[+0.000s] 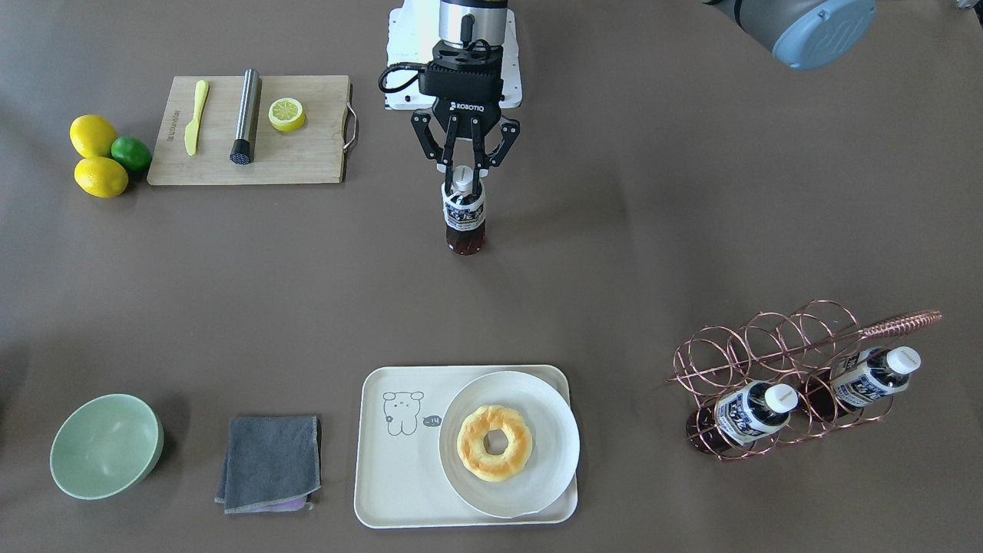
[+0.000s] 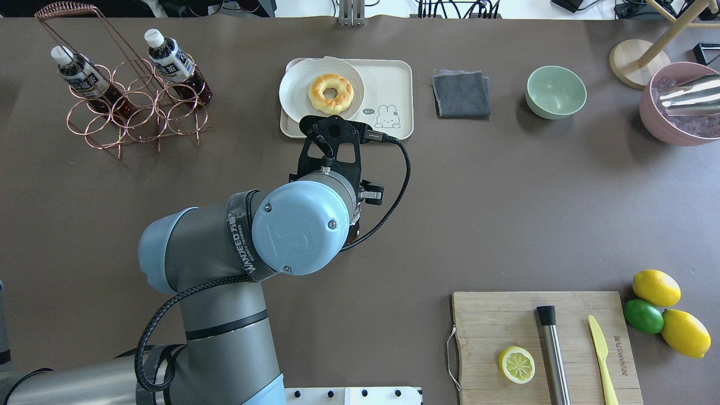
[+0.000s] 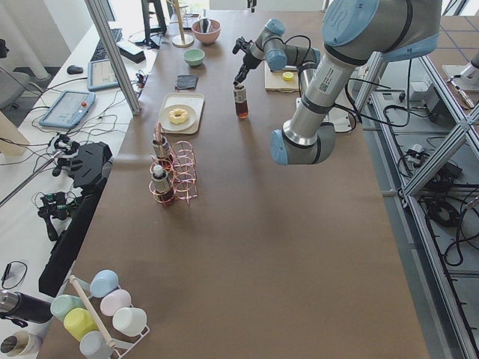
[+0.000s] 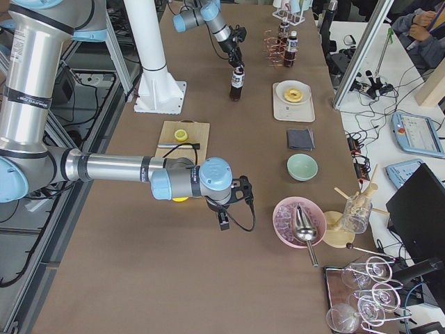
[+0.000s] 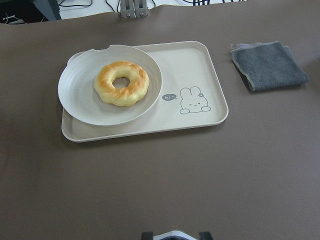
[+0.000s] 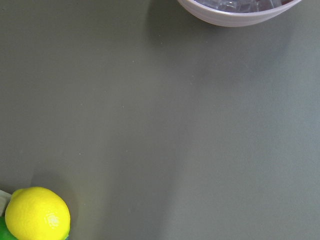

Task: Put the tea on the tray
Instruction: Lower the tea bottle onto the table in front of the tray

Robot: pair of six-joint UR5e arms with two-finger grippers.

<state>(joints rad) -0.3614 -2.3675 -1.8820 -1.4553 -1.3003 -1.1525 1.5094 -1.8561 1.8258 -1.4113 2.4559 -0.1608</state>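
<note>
My left gripper (image 1: 463, 175) is shut on the white-capped neck of a tea bottle (image 1: 464, 219), which hangs upright over the middle of the table; I cannot tell whether its base touches. The overhead view hides it under the arm. The cream tray (image 1: 399, 491) with a line-drawn cartoon animal lies beyond it, apart, carrying a round white plate (image 1: 537, 468) with a doughnut (image 1: 494, 443). The left wrist view shows the tray (image 5: 200, 65) ahead. Two more tea bottles (image 1: 749, 415) (image 1: 872, 376) lie in a copper wire rack (image 1: 768, 346). My right gripper (image 4: 236, 198) shows only in the exterior right view; it is open.
A wooden cutting board (image 1: 307, 153) holds a yellow knife, a steel rod and a half lemon. Two lemons and a lime (image 1: 130, 153) lie beside it. A green bowl (image 1: 106, 445) and grey cloth (image 1: 270, 461) sit next to the tray. A pink bowl (image 2: 658, 124) stands far right.
</note>
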